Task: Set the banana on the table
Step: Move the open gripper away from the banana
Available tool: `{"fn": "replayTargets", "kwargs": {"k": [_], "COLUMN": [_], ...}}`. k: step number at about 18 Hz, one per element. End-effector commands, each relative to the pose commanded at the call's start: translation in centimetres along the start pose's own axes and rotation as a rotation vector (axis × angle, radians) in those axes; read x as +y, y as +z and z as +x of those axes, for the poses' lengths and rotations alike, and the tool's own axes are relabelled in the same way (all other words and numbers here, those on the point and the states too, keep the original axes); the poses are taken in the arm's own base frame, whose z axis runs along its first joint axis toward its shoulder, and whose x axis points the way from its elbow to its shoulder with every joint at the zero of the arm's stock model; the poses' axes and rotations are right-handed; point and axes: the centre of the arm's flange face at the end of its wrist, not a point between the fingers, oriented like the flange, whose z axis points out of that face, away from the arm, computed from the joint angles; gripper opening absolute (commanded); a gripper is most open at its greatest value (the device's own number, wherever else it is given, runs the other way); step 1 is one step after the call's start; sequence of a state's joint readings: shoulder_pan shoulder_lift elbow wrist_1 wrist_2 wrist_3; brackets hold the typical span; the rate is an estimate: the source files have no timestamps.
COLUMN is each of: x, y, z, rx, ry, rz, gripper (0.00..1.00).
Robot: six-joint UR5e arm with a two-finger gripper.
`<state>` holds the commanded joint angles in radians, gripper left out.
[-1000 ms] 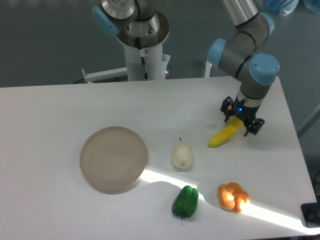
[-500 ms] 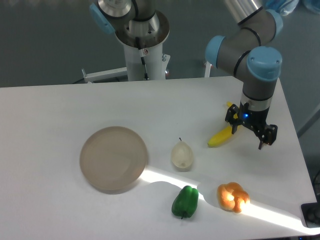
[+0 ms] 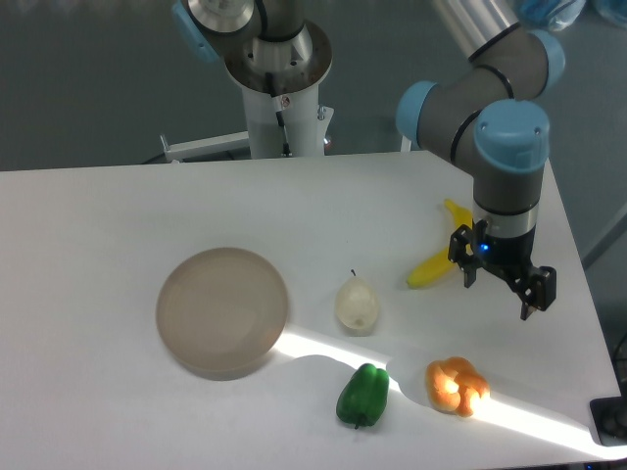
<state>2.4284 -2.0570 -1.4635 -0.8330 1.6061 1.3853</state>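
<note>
On the white desk (image 3: 118,206), the banana (image 3: 431,266) lies released; the gripper (image 3: 499,290), jaws spread and empty, hangs just beside it. Placement appears complete; only withdrawal remains.

Banana: small curved bright-yellow toy banana (image 3: 432,269), smooth plastic look
Table: large flat white tabletop (image 3: 118,215), matt, plain
Plate: round beige-grey plate (image 3: 222,310), dull finish
Pepper: green toy pepper (image 3: 363,396), glossy

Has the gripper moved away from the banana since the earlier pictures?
Yes. The open gripper has gone toward the camera and slightly right, nearer the orange fruit. The banana lies on the table, unheld.
</note>
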Motion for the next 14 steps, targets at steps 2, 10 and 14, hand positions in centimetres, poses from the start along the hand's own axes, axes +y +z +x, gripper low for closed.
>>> {"fn": "replayTargets", "kwargs": {"k": [2,10,14], "x": [-0.6,-0.8,-1.9], "y": [0.1,0.4,0.5], "z": [-0.4,-0.7,-0.4], "rx": [-0.005,-0.007,-0.006], "ry": [-0.019,-0.050,-0.039], "rz": [0.002,0.003,0.010], "gripper": [1.00,1.00,1.00]}}
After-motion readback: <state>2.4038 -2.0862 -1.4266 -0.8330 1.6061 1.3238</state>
